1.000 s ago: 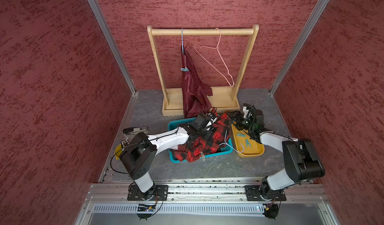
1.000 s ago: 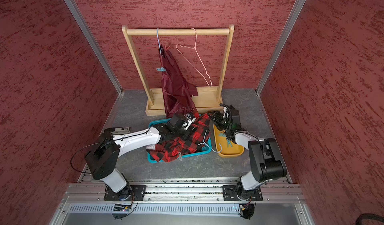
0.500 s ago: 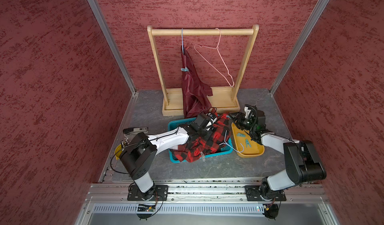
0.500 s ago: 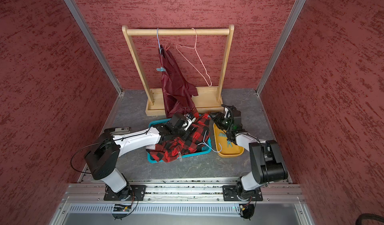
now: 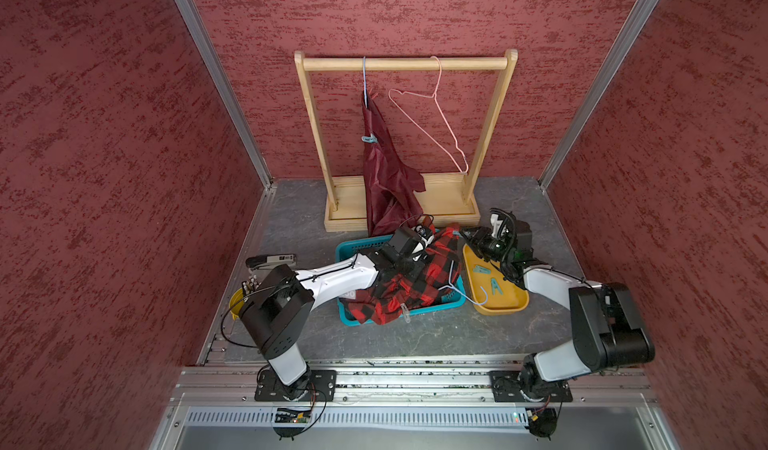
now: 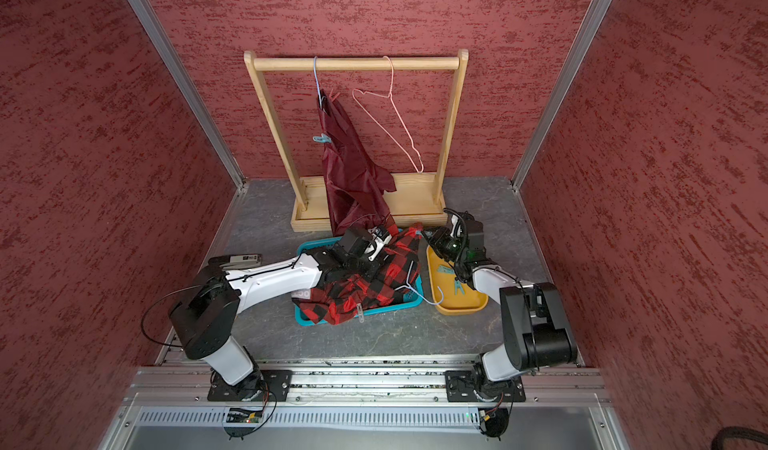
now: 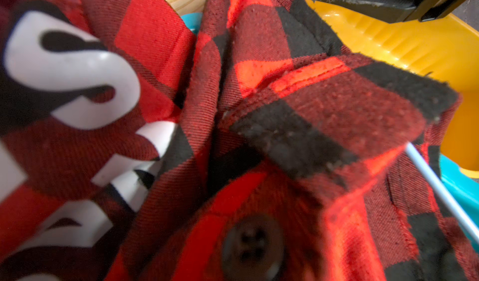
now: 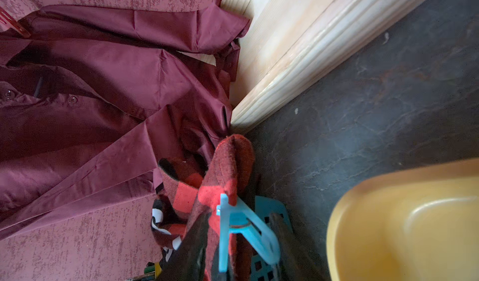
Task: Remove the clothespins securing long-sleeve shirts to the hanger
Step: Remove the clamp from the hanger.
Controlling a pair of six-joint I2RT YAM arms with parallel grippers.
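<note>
Red textured walls [image 5: 104,157] box in a grey floor [image 5: 374,340]. At the back stands a wooden rack [image 5: 405,64]. The maroon shirt [image 5: 386,178] hangs from it on a blue hanger [image 5: 365,82] with a teal pin [image 5: 369,139] clipped at its edge, so that shirt is judged not yet freed. Beside it a pink hanger [image 5: 432,132] hangs bare. The plaid shirt [image 5: 409,286] lies heaped in a teal basket [image 5: 345,252] near the rack's foot. A pale wire hanger [image 5: 461,292] pokes out of it over the yellow tray [image 5: 505,302] just beside the basket. In the tray lie two teal pins [image 5: 496,286], which suggests part of the job is done. At least two are on the plaid: a pale pin [image 5: 405,313] at the basket's front rim and a blue pin [image 8: 241,230] biting a fold by the tray. The right gripper [image 5: 468,236] stands part open, its jaws either side of that pin's splayed legs; whether they press yet cannot be told. The left gripper [image 5: 422,242] is buried in plaid, open only a little, and whether it holds any cannot be told. The plaid itself bears white print [image 7: 64,67]. Pins inside the heap or behind the maroon folds would not show. A reddish sliver [image 8: 15,25] at the maroon shirt's edge is cut off.
</note>
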